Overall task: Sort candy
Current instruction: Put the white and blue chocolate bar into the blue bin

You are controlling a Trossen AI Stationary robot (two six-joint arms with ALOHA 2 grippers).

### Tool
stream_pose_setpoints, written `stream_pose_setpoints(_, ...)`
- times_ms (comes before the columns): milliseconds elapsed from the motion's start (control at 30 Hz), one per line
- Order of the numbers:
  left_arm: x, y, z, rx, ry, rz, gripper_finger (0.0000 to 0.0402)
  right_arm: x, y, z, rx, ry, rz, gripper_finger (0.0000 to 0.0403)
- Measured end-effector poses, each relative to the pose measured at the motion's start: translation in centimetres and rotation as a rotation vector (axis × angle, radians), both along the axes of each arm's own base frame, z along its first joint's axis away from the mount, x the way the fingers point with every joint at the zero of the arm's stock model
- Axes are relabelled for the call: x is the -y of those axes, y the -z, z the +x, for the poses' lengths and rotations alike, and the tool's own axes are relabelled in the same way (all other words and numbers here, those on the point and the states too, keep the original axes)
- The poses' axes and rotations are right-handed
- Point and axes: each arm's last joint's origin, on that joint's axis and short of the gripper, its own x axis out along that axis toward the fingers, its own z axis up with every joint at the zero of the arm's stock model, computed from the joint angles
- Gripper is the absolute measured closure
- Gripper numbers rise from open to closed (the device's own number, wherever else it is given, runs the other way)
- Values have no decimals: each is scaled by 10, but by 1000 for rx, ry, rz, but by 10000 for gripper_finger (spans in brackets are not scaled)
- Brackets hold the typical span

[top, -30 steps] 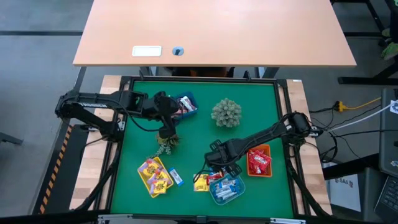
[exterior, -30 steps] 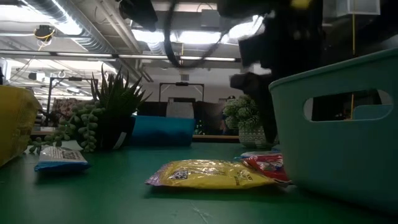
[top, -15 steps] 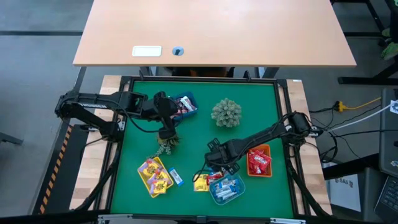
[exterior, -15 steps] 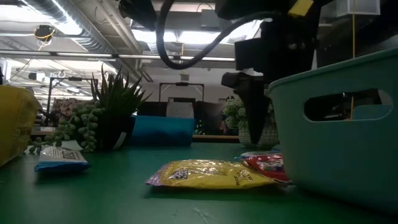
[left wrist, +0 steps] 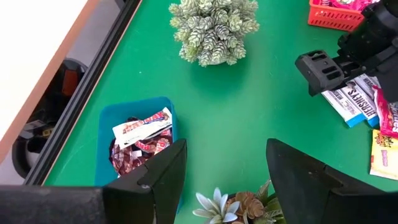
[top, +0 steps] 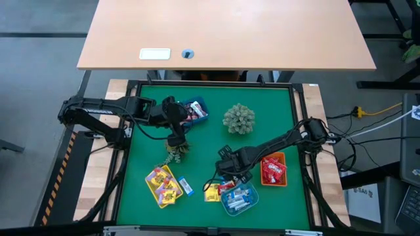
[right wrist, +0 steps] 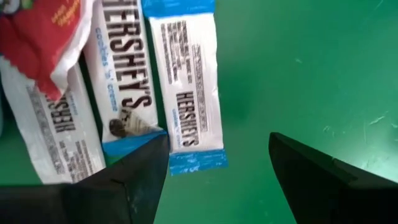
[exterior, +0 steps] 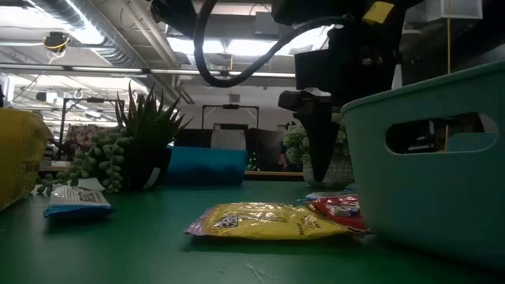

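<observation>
Where the right pincer (right wrist: 217, 165) gapes, wrappers (right wrist: 183, 81) read HERSHEY'S.

Legible text, as I read it from the feeds: "HERSHEY'S" in dark capitals along each white, blue-ended flat candy wrapper (right wrist: 186, 81) in the right wrist view; the middle white wrapper (right wrist: 121, 81) adds "cookies 'n' creme". Left wrist view: "HERSHEY'S" on a white-and-blue bar (left wrist: 356, 102). Other print too small to read.
</observation>
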Motion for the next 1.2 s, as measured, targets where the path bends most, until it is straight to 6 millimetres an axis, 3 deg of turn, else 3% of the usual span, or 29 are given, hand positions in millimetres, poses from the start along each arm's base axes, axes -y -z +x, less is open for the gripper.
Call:
stream_pose_setpoints(633, 0, 0, 0, -1, 1, 1, 195, -2, 0, 4, 15, -10, 97, 127)
stream_pose_setpoints(900, 0, 0, 0, -1, 1, 1, 195, -3, 13, 9, 10, -1, 70, 127)
stream_pose_setpoints(1200, 0, 0, 0, -1, 1, 2, 195, -3, 13, 8, 2, -2, 73, 127)
